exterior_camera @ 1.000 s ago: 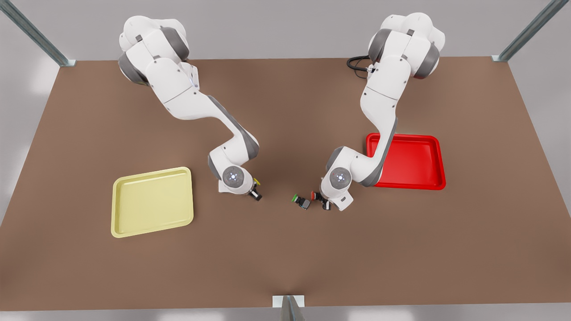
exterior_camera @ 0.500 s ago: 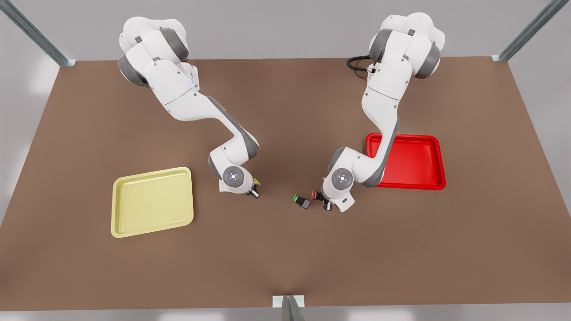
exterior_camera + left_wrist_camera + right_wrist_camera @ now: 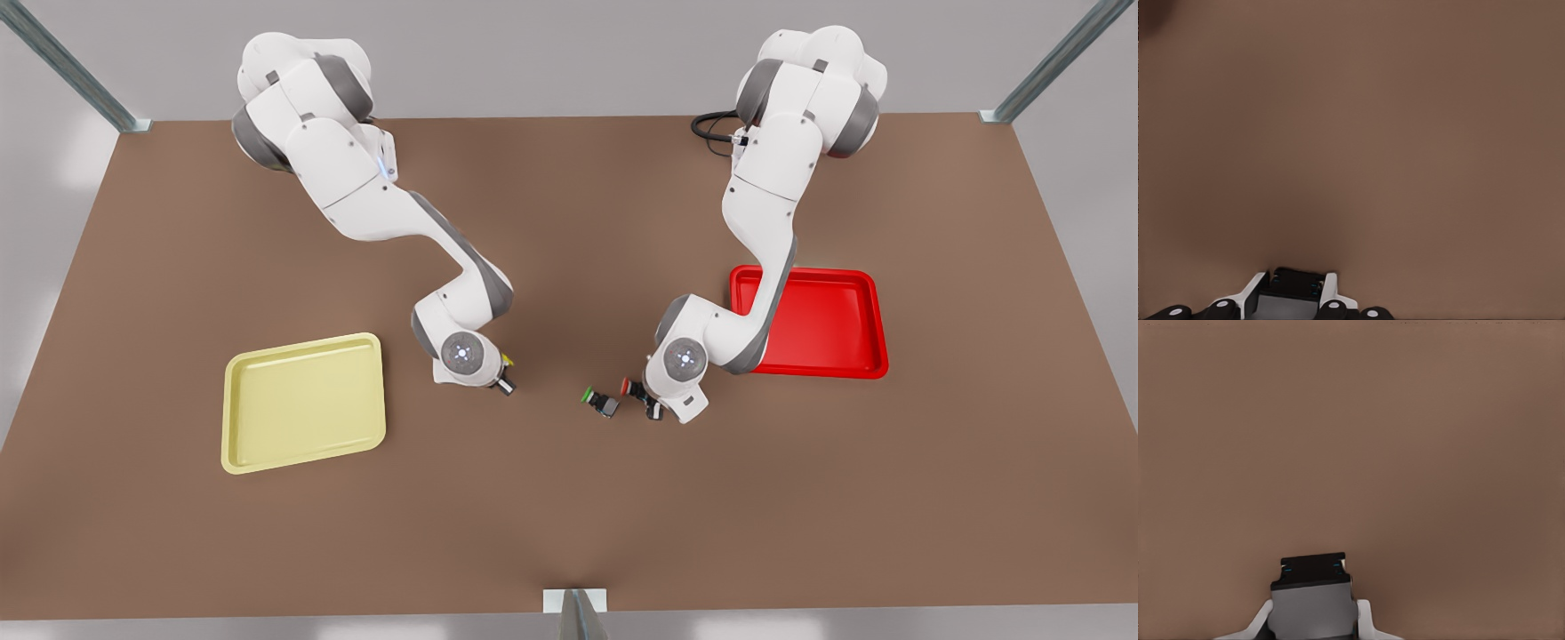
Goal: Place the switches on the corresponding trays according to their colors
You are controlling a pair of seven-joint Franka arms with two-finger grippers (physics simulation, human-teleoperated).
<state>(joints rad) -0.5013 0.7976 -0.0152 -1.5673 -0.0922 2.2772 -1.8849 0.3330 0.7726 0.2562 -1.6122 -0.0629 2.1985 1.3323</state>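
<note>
Take the table (image 3: 569, 524) as your dial in the front view, with 6 o'clock nearest the camera. Just right of centre lies the green-capped switch (image 3: 597, 400), free on the wood and touched by nothing. At its 3 o'clock, just beside it, you see the red switch (image 3: 637, 395), pinched in the gripper of the front view's right arm (image 3: 656, 405). The red cap points toward the green one. Out at 9 o'clock from that pair, well apart, the gripper of the front view's left arm (image 3: 500, 379) is clamped on the yellow switch (image 3: 508, 382), whose yellow cap peeps out on the far side. Farther toward 9 o'clock sits the yellow tray (image 3: 228, 418), with nothing in it. At about 2 o'clock from the centre is the red tray (image 3: 882, 329), with that side's arm crossing its near-left corner. Neither switch is on a tray yet. You cannot tell from the wrist views which arm is which. In the left wrist view, the left gripper (image 3: 1293, 295) has its fingers pressed onto a dark switch body (image 3: 1295, 283) over bare wood, the cap hidden. In the right wrist view, the right gripper (image 3: 1313, 621) likewise squeezes a grey-black switch body (image 3: 1313, 587), its cap unseen.
</note>
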